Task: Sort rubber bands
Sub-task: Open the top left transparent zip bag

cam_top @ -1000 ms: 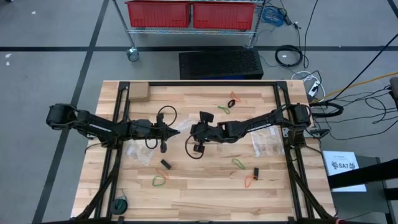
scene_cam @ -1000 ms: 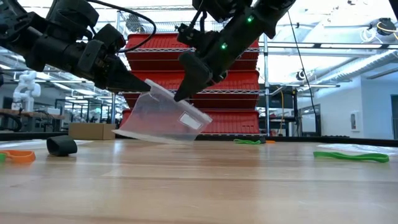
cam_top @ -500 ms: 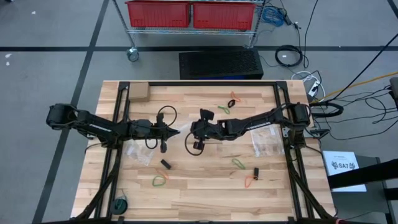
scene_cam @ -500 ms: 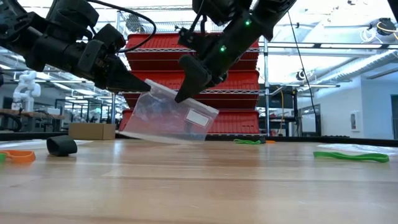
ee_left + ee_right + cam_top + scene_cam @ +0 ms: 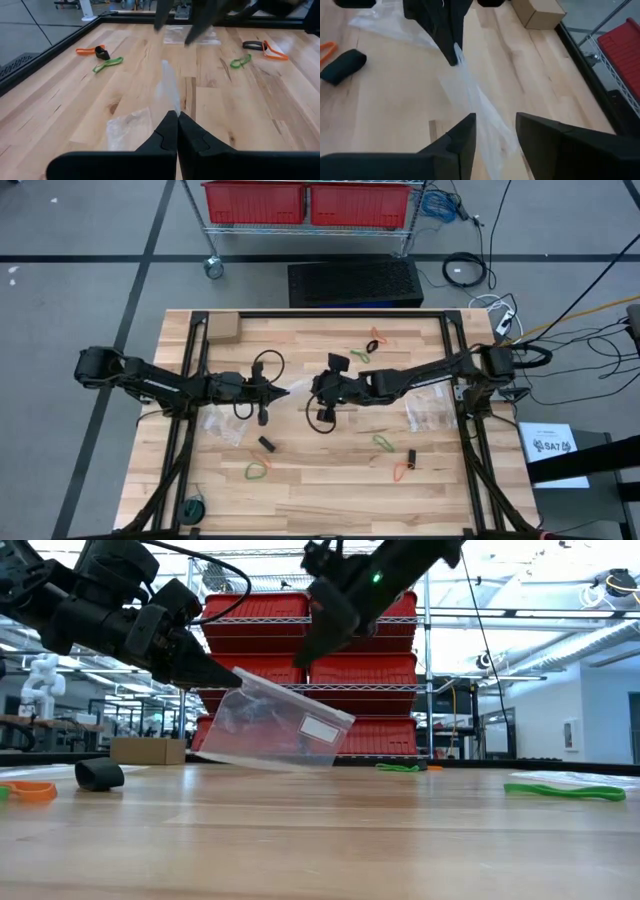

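My left gripper [image 5: 232, 680] is shut on a clear plastic zip bag [image 5: 275, 730] above the middle of the table. My right gripper [image 5: 300, 648] hangs open just above and to the right of the bag, touching nothing; the right wrist view shows its fingers [image 5: 495, 127] apart over the bag [image 5: 470, 95]. The rubber bands lie loose on the wood. Green [image 5: 360, 355] and orange [image 5: 378, 338] ones lie at the far side. Green [image 5: 383, 443], black [image 5: 411, 459], orange [image 5: 402, 472], black [image 5: 266, 445] and green [image 5: 258, 471] ones lie nearer. My left gripper pinches the bag's top edge at its left corner [image 5: 243, 678] between its two shut fingers [image 5: 177, 125]. The fingers come from the table's left, slanting a little downward. The bag hangs tilted below them, its lower edge [image 5: 250, 762] near the table; whether it rests there I cannot tell.
Two more clear bags lie flat on the table, one under the left arm [image 5: 222, 425] and one under the right arm [image 5: 430, 412]. A cardboard box [image 5: 222, 328] sits at the far left corner. A black frame rail [image 5: 190, 410] runs along each side.
My right gripper has come off the bag's top edge, risen and drawn back a little toward the table's right edge. The bag stays hanging from my left gripper, and its mouth lies flatter than before.
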`<state>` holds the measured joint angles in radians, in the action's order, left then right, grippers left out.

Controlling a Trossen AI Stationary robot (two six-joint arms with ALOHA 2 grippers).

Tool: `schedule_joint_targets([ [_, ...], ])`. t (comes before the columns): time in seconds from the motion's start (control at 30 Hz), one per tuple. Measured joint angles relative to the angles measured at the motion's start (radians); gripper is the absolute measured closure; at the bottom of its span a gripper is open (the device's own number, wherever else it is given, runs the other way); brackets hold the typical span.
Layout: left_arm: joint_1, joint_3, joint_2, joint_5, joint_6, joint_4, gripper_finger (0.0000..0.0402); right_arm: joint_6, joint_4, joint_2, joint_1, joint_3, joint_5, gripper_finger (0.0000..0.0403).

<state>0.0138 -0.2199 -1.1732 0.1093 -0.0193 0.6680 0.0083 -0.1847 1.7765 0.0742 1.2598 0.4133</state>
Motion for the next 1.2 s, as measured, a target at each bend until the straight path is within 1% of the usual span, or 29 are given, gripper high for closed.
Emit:
schedule_joint_targets([
  [0.07, 0.000, 0.000, 0.000, 0.000, 0.000, 0.001, 0.0402, -0.001, -0.017, -0.010, 0.000, 0.001, 0.000, 0.0277],
  [0.13, 0.000, 0.000, 0.000, 0.000, 0.000, 0.001, 0.0402, -0.003, -0.025, -0.004, 0.000, 0.001, -0.002, 0.0294],
  [0.2, 0.000, 0.000, 0.000, 0.000, 0.000, 0.002, 0.0402, -0.021, -0.012, 0.018, 0.000, 0.001, -0.022, 0.0322],
  [0.3, 0.000, 0.000, 0.000, 0.000, 0.000, 0.004, 0.0402, -0.045, 0.008, 0.056, 0.000, 0.001, -0.028, 0.0376],
  [0.37, 0.000, 0.000, 0.000, 0.000, 0.000, 0.004, 0.0402, -0.047, 0.016, 0.075, 0.000, 0.000, -0.027, 0.0395],
  [0.53, 0.000, 0.000, 0.000, 0.000, 0.000, 0.004, 0.0402, -0.042, 0.040, 0.094, -0.010, 0.000, -0.029, 0.0390],
  [0.63, 0.000, 0.000, 0.000, 0.000, 0.000, 0.003, 0.0402, -0.039, 0.041, 0.094, -0.017, 0.000, -0.054, 0.0397],
  [0.87, 0.000, 0.000, 0.000, 0.000, 0.000, 0.004, 0.0402, -0.068, 0.083, 0.094, -0.028, 0.000, -0.043, 0.0399],
  [1.0, 0.000, 0.000, 0.000, 0.000, 0.000, 0.003, 0.0402, -0.097, 0.083, 0.094, -0.029, 0.000, -0.047, 0.0399],
  [1.2, 0.000, 0.000, 0.000, 0.000, 0.000, 0.000, 0.0402, -0.099, 0.076, 0.094, -0.016, 0.000, -0.054, 0.0399],
])
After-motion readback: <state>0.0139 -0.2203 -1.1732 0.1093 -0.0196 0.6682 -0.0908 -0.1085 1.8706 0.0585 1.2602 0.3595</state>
